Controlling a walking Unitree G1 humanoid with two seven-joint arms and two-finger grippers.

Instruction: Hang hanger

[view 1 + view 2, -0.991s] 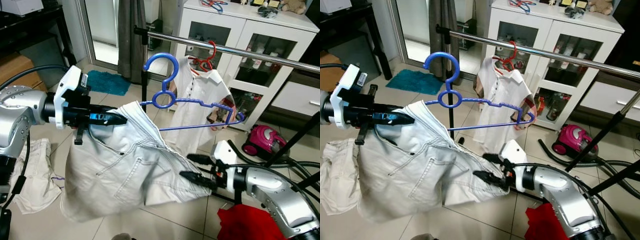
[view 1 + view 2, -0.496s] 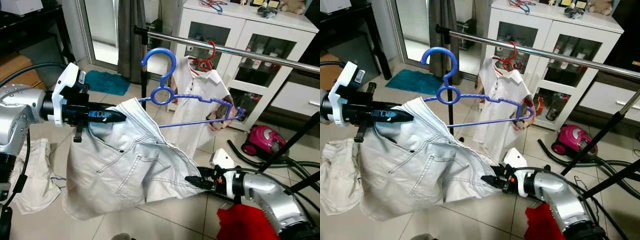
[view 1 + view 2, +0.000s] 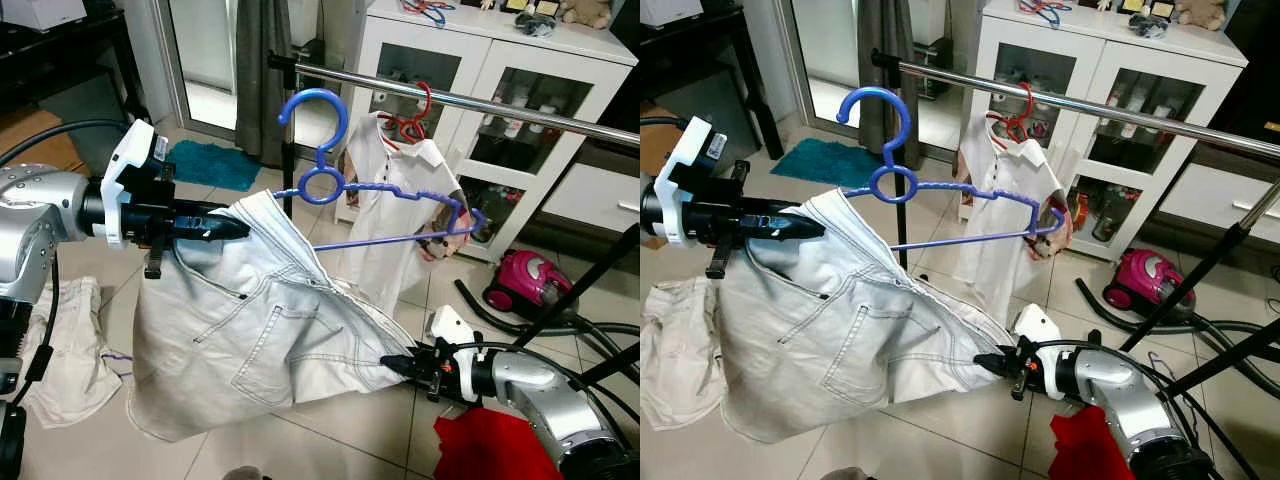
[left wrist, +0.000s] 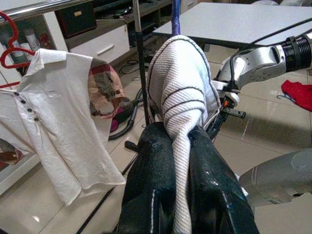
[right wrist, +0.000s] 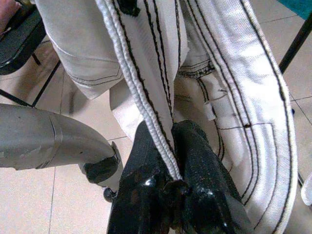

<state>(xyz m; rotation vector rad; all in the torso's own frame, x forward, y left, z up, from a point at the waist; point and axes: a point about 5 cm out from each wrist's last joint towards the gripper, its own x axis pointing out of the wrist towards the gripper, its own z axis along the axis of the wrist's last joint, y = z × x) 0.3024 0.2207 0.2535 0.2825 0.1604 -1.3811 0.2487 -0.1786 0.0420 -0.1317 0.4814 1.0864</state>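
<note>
Both grippers, left [image 3: 232, 226] at nine o'clock and right [image 3: 392, 366] at five, are pinching the shorts [image 3: 260, 340] taut, apparently keeping the blue hanger [image 3: 375, 190] threaded and upright for the rail [image 3: 480, 100] at twelve.

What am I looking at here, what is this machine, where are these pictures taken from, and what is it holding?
This is a humanoid robot with two silver arms ending in black two-fingered grippers. Two pictures come from cameras on its head, looking down; two come from its wrists, looking along the fingers. The left gripper pinches the waistband of pale shorts, which hang on a blue hanger. The right gripper pinches the shorts' lower edge. Ahead is a metal clothes rail with a white shirt already hanging. A pink vacuum cleaner sits on the tiled floor.
</note>
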